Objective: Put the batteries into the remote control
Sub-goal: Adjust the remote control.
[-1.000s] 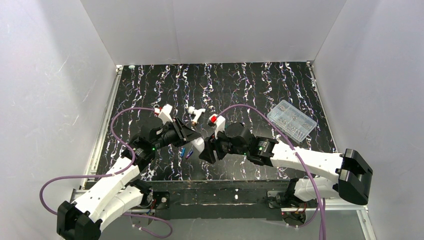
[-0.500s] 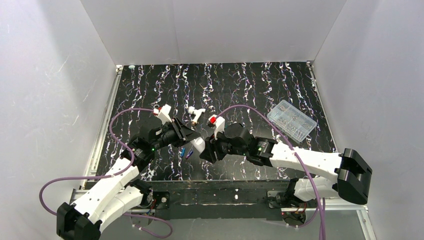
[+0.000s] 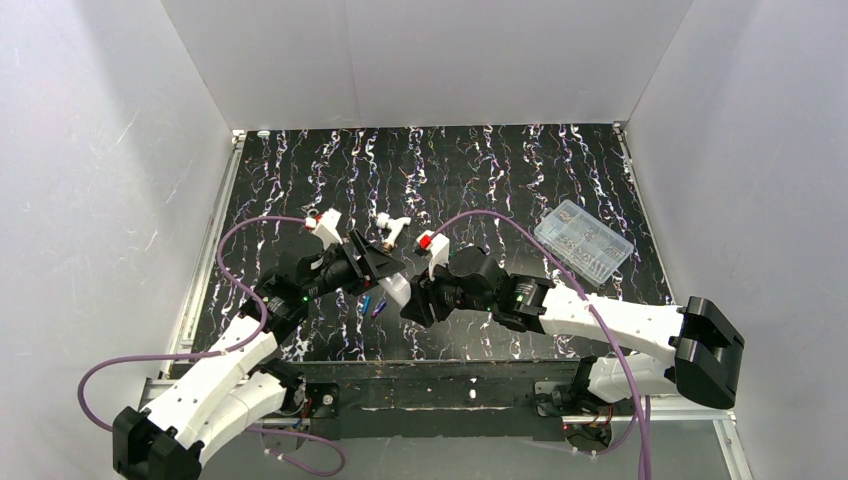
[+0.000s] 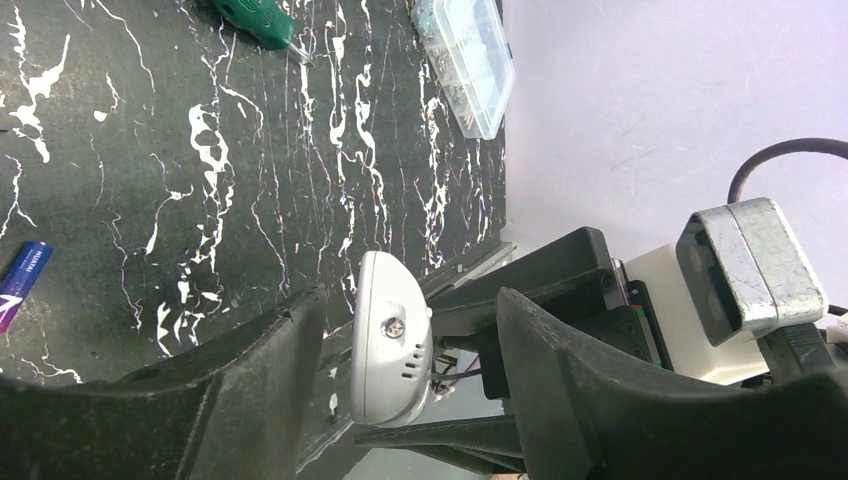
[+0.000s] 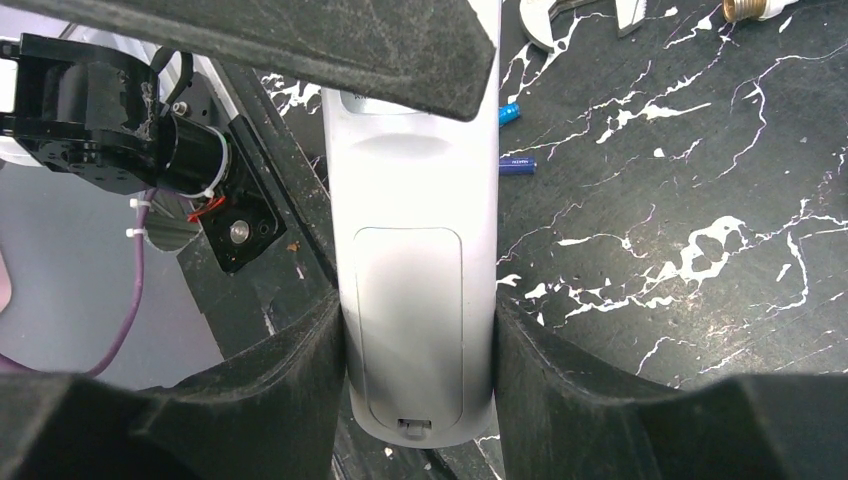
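The white remote control [image 5: 415, 200] is held above the table with my right gripper [image 5: 418, 305] shut on its lower end; the back face with its latched cover faces the right wrist camera. My left gripper [image 4: 410, 300] stands open around the remote control's [image 4: 393, 340] other rounded end, with a gap on each side. In the top view the two grippers meet at the front middle, the left gripper [image 3: 385, 268] just behind the right gripper [image 3: 412, 300], and the remote control [image 3: 397, 288] shows between them. Two small blue batteries [image 3: 372, 304] lie on the table just left of them, and both batteries [image 5: 512, 138] show past the remote.
A clear plastic box [image 3: 584, 241] of small parts sits at the right. A white T-shaped fitting [image 3: 390, 228] lies behind the grippers. A green-handled screwdriver [image 4: 250, 20] shows in the left wrist view. The table's front edge [image 3: 450, 368] runs just below the grippers.
My left gripper has opened off the end of the remote control and drawn back slightly. The right gripper still holds the remote in about the same place.
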You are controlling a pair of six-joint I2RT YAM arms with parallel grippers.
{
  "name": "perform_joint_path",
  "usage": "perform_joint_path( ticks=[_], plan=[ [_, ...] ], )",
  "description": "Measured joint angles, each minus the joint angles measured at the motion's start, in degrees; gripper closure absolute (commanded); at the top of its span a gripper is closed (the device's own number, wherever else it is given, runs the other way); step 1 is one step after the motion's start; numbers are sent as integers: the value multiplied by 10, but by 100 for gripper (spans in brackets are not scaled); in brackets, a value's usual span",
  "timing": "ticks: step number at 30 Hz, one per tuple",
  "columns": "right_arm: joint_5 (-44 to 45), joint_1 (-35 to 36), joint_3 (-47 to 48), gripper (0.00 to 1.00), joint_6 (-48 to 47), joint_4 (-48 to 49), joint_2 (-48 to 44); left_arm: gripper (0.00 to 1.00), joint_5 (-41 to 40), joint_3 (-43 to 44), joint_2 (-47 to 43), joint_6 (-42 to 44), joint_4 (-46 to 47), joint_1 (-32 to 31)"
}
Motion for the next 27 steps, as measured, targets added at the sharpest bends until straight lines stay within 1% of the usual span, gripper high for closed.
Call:
perform_joint_path(
  ticks=[2, 5, 7, 11, 13, 18, 24, 27],
  plan=[
    [0, 0, 0, 99, 0, 0, 0, 35, 0, 2, -1, 1, -3, 0],
    [0, 0, 0, 99, 0, 0, 0, 36, 3, 2, -1, 1, -3, 0],
    [-2, 0, 0, 99, 1, 1, 0, 39, 7, 2, -1, -1, -2, 0],
    [-6, 0, 0, 99, 5, 3, 0, 51, 14, 2, 0, -9, 7, 0],
    [-7, 0, 0, 99, 7, 8, -1, 56, 17, 2, 1, -12, 15, 0],
    [-8, 0, -1, 99, 18, 19, -5, 58, 25, 2, 7, -17, 26, 0],
    [-1, 0, -4, 99, 28, 33, -8, 66, 34, 2, 10, -19, 32, 0],
    [5, 0, -4, 99, 32, 37, -8, 67, 35, 2, 10, -18, 32, 0]
  ],
)
